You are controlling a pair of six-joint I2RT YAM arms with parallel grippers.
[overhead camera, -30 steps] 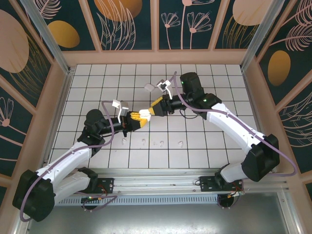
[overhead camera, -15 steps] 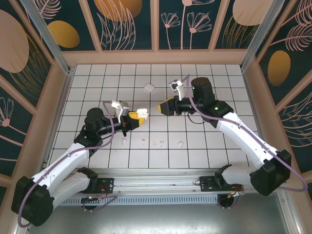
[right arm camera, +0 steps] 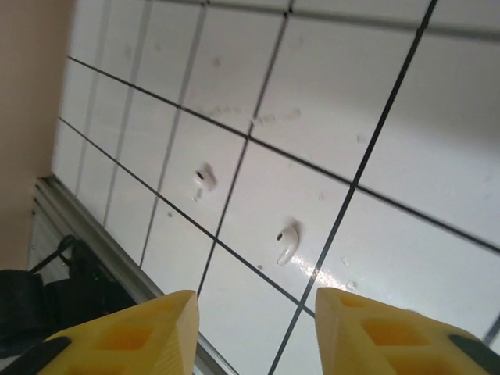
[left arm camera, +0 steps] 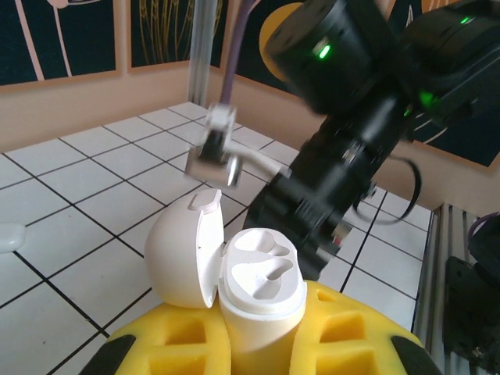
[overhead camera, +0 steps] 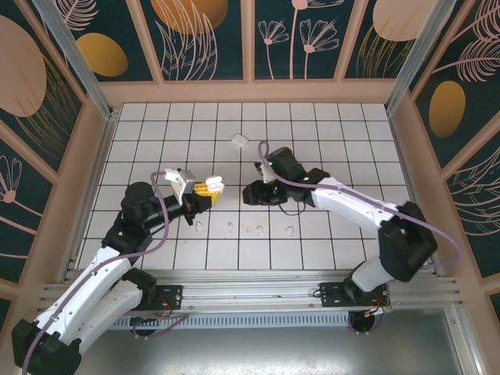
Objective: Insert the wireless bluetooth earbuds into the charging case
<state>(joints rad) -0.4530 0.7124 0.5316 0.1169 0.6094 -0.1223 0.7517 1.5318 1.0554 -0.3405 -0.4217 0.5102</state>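
Observation:
My left gripper (overhead camera: 205,189) is shut on the white charging case (left arm camera: 262,289), which stands upright between the yellow fingers (left arm camera: 168,351). Its lid (left arm camera: 183,250) is swung open to the left and both sockets are empty. The case (overhead camera: 212,184) is held above the floor, left of centre. My right gripper (overhead camera: 251,193) hangs open a little to its right, tilted down at the tiles. Between its yellow fingertips (right arm camera: 125,336) I look at two small white earbuds (right arm camera: 287,241) (right arm camera: 203,178) lying on the floor. Several earbuds (overhead camera: 258,230) lie in a row near the front edge.
A second white case (overhead camera: 239,141) lies on the tiles further back. The right arm's black wrist (left arm camera: 351,117) looms close behind the held case. The metal rail (overhead camera: 258,277) runs along the near edge, and wooden walls enclose the tiled floor (overhead camera: 344,125).
The right gripper drew away from the held case, then swung down and left toward the floor, its jaws narrowing slightly. The left gripper carried the case a little to the left.

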